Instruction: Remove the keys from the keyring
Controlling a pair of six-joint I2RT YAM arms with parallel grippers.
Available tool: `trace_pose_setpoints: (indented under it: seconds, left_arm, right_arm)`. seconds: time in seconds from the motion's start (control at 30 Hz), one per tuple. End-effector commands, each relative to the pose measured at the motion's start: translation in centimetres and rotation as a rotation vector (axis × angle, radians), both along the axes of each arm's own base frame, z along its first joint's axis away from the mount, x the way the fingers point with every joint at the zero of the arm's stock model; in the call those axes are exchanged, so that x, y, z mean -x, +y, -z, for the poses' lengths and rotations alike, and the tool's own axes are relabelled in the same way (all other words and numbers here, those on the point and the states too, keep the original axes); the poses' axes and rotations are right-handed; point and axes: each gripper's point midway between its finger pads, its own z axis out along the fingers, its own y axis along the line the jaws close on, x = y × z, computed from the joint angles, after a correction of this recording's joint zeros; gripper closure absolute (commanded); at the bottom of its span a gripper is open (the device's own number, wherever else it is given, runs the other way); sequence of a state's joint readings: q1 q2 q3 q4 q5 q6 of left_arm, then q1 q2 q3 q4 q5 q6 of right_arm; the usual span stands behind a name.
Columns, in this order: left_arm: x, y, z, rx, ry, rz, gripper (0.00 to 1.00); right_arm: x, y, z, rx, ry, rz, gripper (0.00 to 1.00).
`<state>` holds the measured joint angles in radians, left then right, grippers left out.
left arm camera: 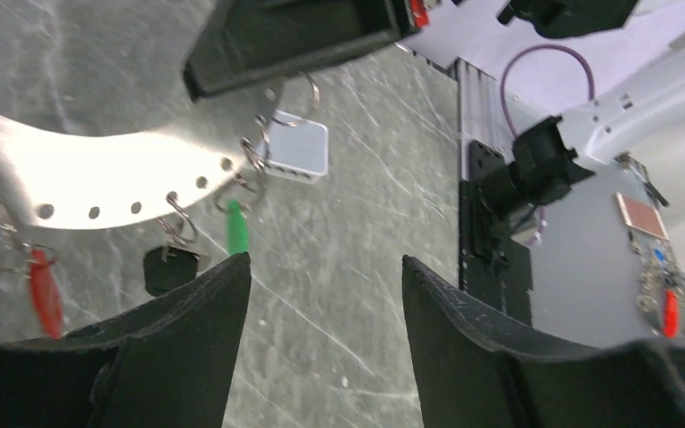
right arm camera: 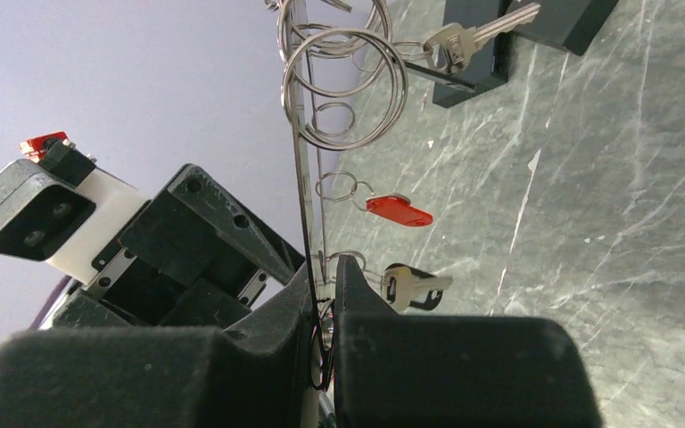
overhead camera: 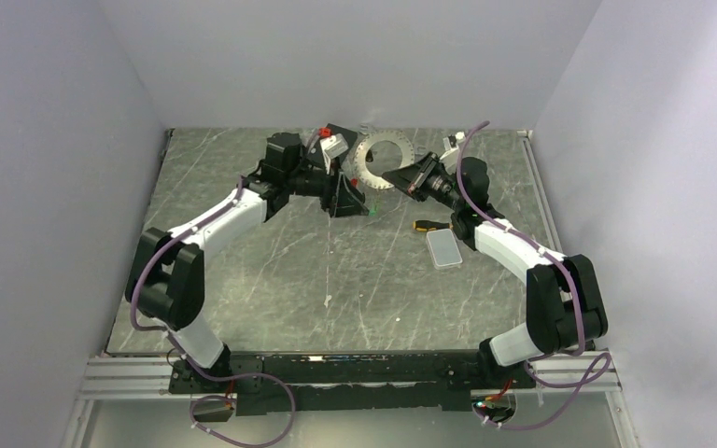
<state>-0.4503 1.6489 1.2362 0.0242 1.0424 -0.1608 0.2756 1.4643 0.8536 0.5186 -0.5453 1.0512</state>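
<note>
Our right hand point(right arm camera: 324, 303) clamps the ring point(left arm camera: 98, 178) by its edge, above the worktop point(overhead camera: 271, 280). Our left hand point(left arm camera: 325, 267), jaws apart, is nearer the green key point(left arm camera: 236, 230), which hangs off the rim just outside the gap.

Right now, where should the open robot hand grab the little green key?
The green key dangles from the edge of the keyring, its plastic head pointing toward the open left gripper. So probably pinch that head, coming up from its hanging end.
</note>
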Motion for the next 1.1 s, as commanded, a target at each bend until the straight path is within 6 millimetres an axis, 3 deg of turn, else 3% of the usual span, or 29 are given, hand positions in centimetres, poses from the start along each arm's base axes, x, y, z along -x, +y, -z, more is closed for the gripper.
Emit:
trace_pose_setpoints:
  seconds: [0.0, 0.33, 0.63, 1.07]
  left_arm:
    - [-2.2, -1.5, -1.2, 0.057, -0.114, -0.050, 0.33]
    - [-4.3, -3.5, 1.0, 0.137, -0.139, -0.090, 0.37]
    - [-5.8, -3.6, 3.4, 0.135, -0.141, -0.151, 0.33]
    - [-6.7, -4.4, 3.7, 0.162, -0.121, -0.146, 0.37]
  right_arm:
    - [-0.5, -0.4, -4.5, -0.055, -0.088, 0.034, 1.00]
    - [-0.6, -0.6, -4.7, -0.083, -0.069, 0.046, 1.00]
    - [-0.4, -0.4, -5.0, -0.109, -0.067, 0.029, 1.00]
    - [-0.4, -0.2, -5.0, -0.123, -0.052, 0.018, 1.00]
